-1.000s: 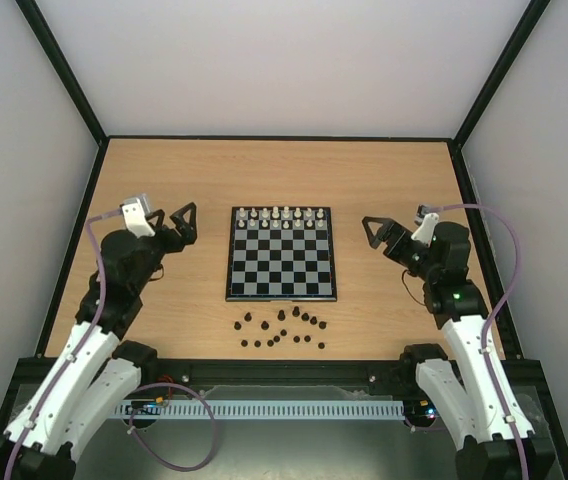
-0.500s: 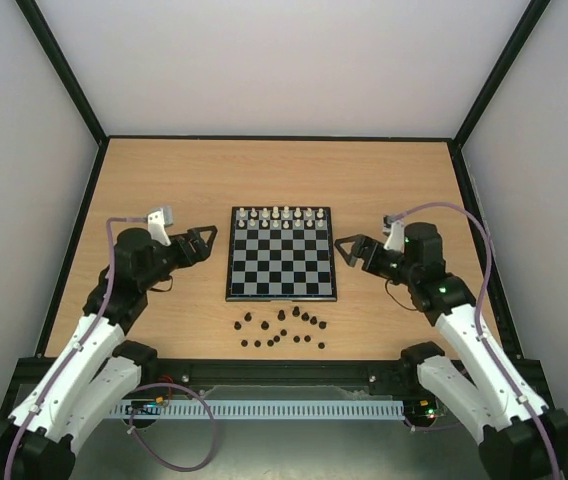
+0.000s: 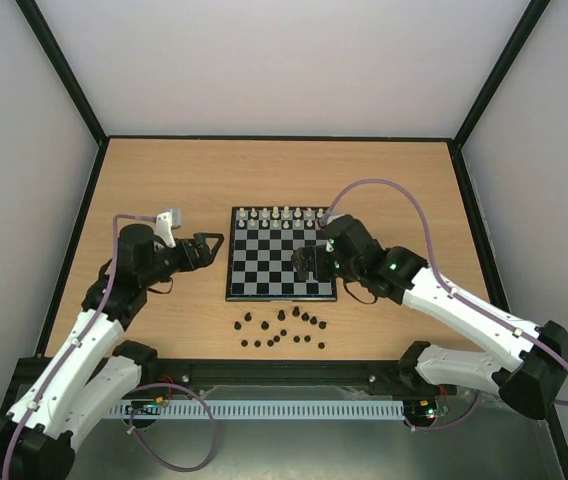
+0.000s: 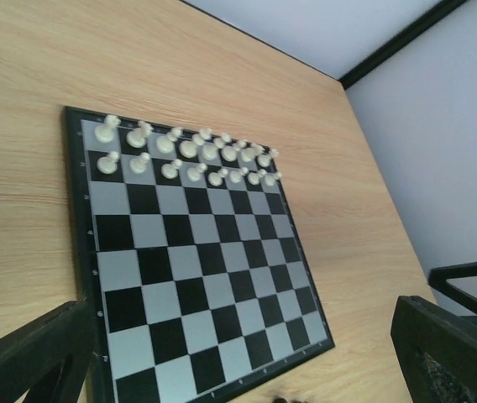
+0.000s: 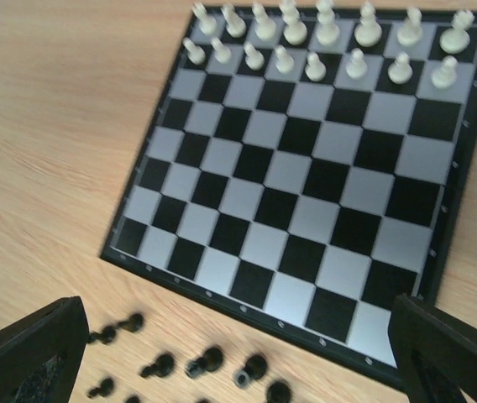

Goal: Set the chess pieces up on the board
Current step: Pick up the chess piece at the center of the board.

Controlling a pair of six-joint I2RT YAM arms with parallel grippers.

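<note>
The board (image 3: 280,262) lies mid-table, with white pieces (image 3: 280,217) on its two far rows; it also shows in the left wrist view (image 4: 196,269) and the right wrist view (image 5: 306,168). Several tiny dark chess pieces (image 3: 282,330) lie scattered on the table in front of the board's near edge; some show blurred in the right wrist view (image 5: 209,363). My left gripper (image 3: 209,248) is open and empty, just left of the board. My right gripper (image 3: 306,266) is open and empty, over the board's right side.
A black frame rail (image 3: 284,368) runs along the table's near edge, just in front of the dark pieces. Black rails (image 3: 76,245) and grey walls close the table's left, right and far sides.
My right arm has swung far left, from beside the board's right edge to over the board. My left gripper has edged slightly right towards the board. The pieces have not moved.
</note>
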